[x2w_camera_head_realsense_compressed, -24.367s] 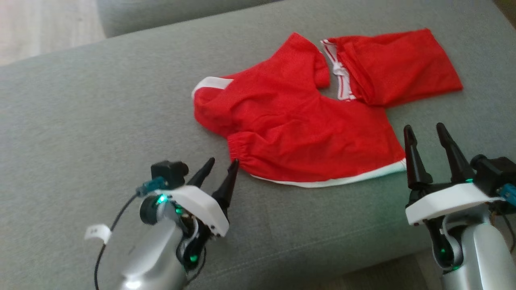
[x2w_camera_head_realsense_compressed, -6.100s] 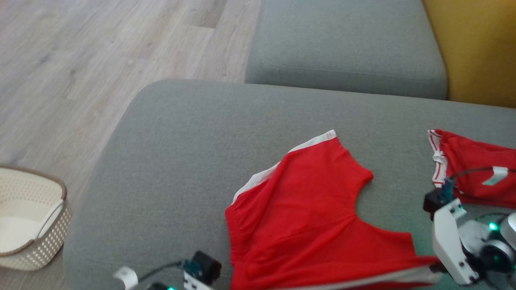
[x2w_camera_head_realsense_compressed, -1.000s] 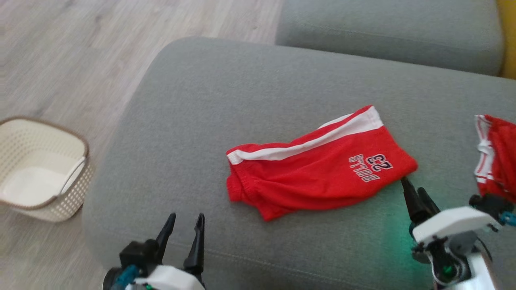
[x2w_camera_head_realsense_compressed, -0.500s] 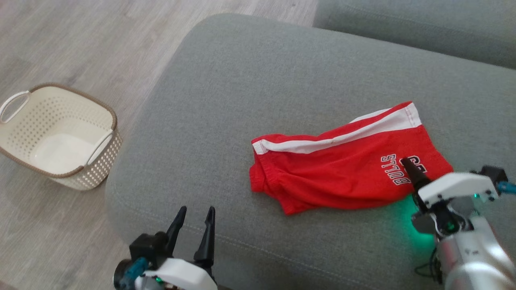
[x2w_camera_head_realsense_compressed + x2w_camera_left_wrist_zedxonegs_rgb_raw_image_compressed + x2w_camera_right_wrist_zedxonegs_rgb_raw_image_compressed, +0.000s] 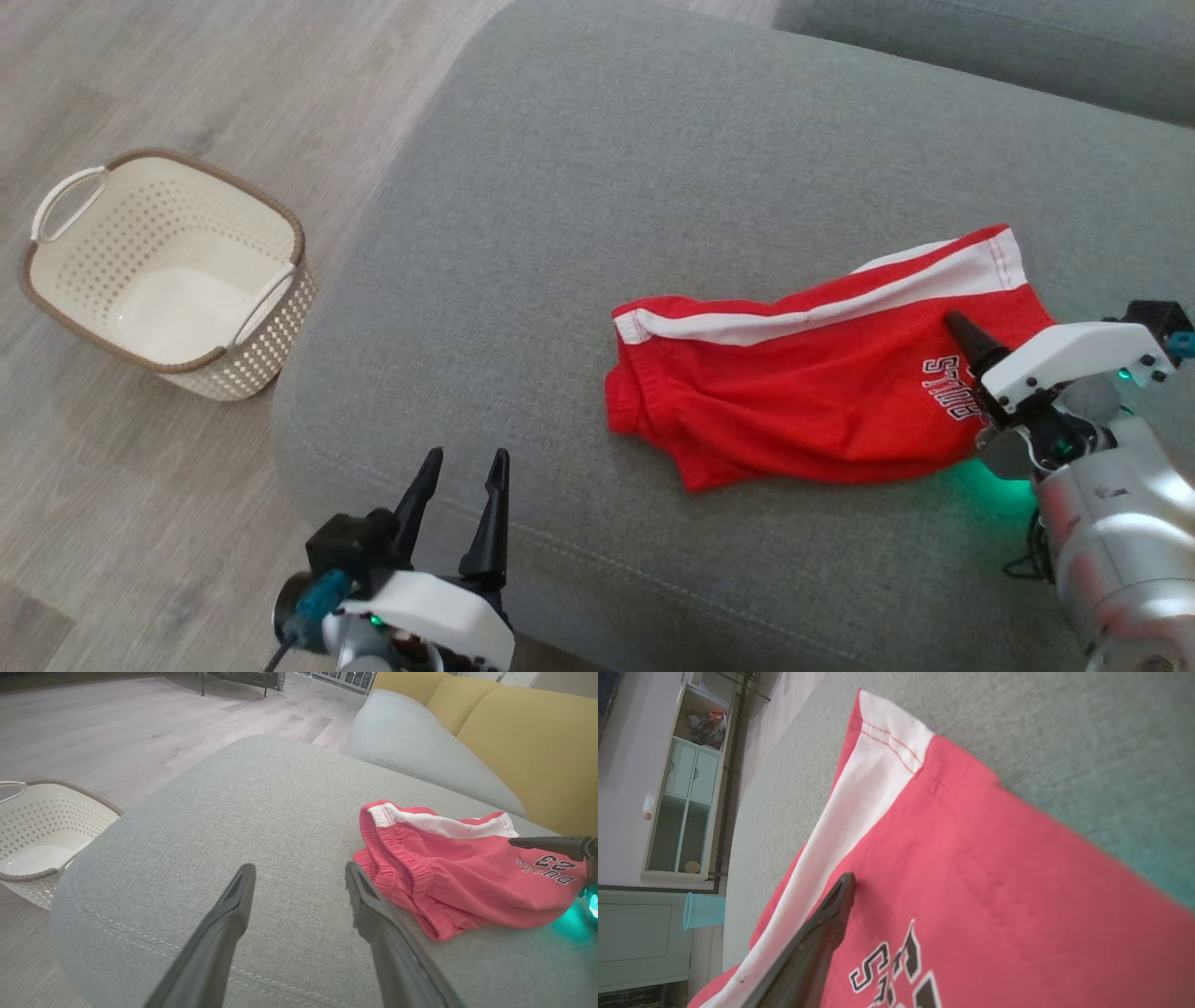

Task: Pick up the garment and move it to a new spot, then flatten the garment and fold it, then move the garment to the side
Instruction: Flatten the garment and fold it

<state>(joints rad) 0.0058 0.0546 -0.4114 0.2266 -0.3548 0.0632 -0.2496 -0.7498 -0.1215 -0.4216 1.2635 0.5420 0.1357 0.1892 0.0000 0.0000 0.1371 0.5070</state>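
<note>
Right claw (image 5: 971,341), spread, sits at the frame-right hem of the red shorts (image 5: 822,392); it should pinch every folded layer before sliding. Left claw (image 5: 465,459) spread, bottom-left, idle.

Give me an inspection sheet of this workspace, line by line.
surface: grey sofa cushion, stitched seam along its front edge.
job's things: red shorts, folded, lying on the cushion, white stripe on top.
clutter: nothing seen.
grippers: left gripper open, above the cushion's front edge, apart from the shorts; right gripper open, one finger over the shorts' printed end.
cables: dark cable beside the right forearm.
surroundings: cream basket on the wooden floor; yellow sofa back.
</note>
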